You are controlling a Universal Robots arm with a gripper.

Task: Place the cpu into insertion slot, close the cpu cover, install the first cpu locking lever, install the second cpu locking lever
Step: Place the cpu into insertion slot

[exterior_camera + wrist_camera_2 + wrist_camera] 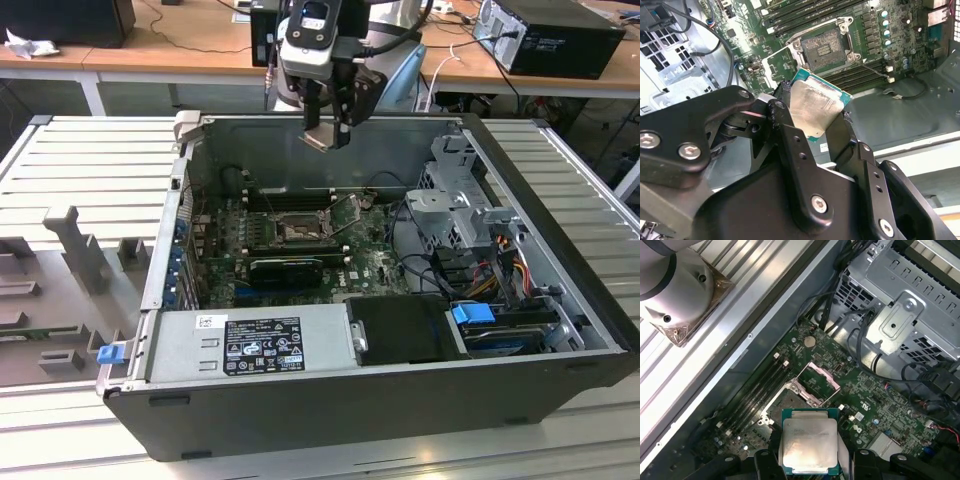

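Note:
My gripper (pixel 328 128) hangs above the open computer case, over its back wall, shut on the cpu (pixel 321 139). In both wrist views the cpu (pixel 812 107) (pixel 809 442) is a silvery square chip with a green edge, clamped between the two black fingers (pixel 784 102). The insertion slot (pixel 297 229) lies well below on the green motherboard, bare with a dark centre (pixel 824 46). In the first wrist view the cpu cover (pixel 821 376) stands swung open beside the insertion slot (pixel 783 406), whose near part the chip hides.
A black ribbed heatsink (pixel 285 268) sits just in front of the socket. A labelled power supply (pixel 255 345) fills the case front. A metal drive cage (pixel 455 200) with cables stands on the exterior view's right. Memory slots (pixel 757 390) run beside the socket.

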